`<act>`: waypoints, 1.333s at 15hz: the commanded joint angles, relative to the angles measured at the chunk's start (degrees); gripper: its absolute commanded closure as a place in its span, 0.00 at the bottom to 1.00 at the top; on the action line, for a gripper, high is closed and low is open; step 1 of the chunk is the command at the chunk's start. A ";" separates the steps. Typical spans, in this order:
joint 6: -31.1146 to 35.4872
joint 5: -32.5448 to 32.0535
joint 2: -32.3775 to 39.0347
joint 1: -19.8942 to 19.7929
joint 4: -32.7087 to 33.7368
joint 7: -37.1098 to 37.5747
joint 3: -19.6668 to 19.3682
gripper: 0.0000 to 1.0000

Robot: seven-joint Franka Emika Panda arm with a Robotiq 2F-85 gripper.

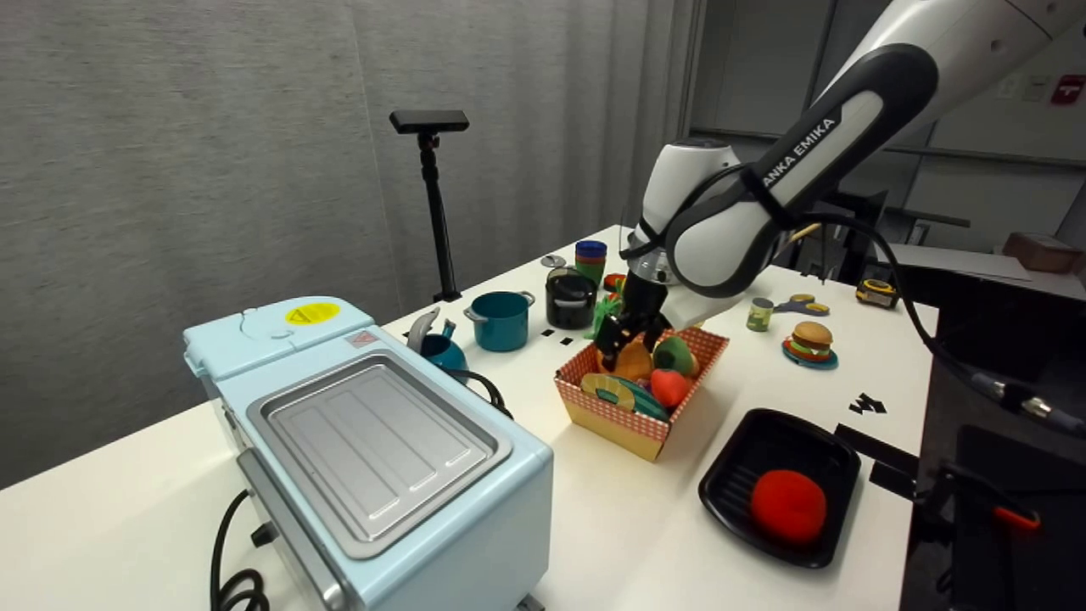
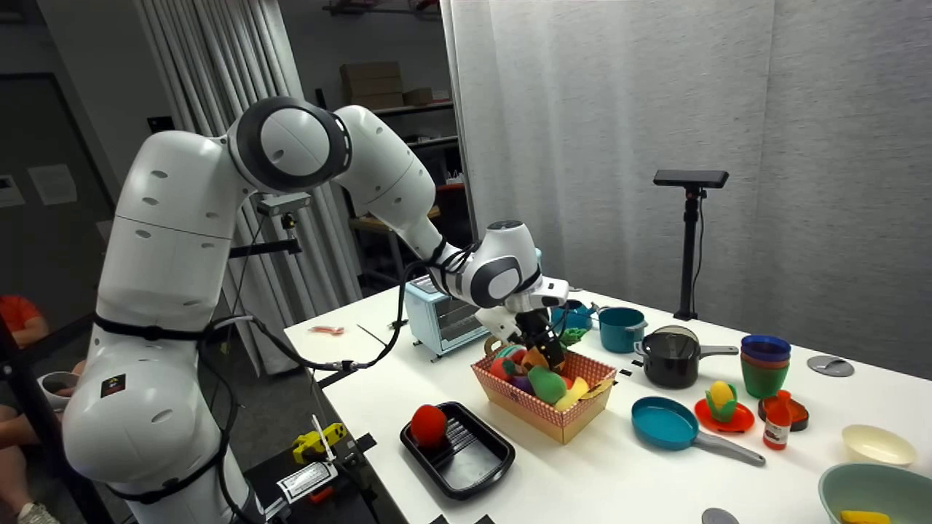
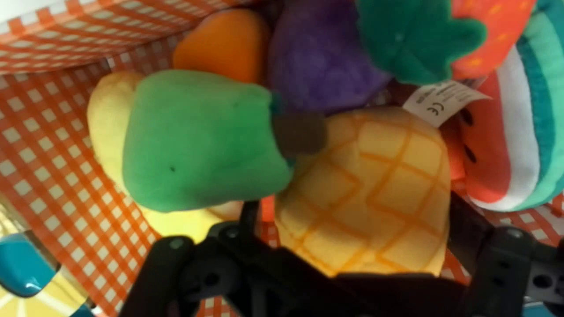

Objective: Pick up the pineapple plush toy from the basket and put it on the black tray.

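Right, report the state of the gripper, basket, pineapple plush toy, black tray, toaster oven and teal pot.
Gripper: open
Basket: upright, holding plush foods
Pineapple plush toy: in the basket, between the gripper's jaws
Black tray: upright, holding a red plush toy
Toaster oven: door shut
Teal pot: uncovered

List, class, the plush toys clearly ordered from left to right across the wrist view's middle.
Curved yellow plush toy, rounded brown-stemmed green plush toy, oval yellow-orange pineapple plush toy, red-white-teal plush watermelon slice.
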 commanded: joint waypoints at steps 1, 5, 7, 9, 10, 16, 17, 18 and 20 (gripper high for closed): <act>-1.42 -0.16 2.07 0.07 3.22 -2.30 -0.48 0.32; -2.10 -1.54 0.36 1.18 2.26 -2.02 -1.60 0.63; -4.35 -3.46 -1.41 2.33 1.42 -1.41 -2.86 0.77; -6.80 -4.92 -3.63 2.91 0.63 -1.45 -3.18 0.91; -8.31 -5.26 -4.85 3.02 0.36 -1.48 -3.06 0.96; -16.83 -5.80 -13.48 2.72 -1.43 -2.90 -1.00 0.95; -18.33 -6.14 -14.78 2.71 -1.71 -2.88 -0.89 0.95; -19.49 -6.58 -16.24 2.57 -2.31 -3.06 -0.79 0.95; -21.28 -8.19 -18.87 2.30 -3.50 -2.66 -0.99 0.95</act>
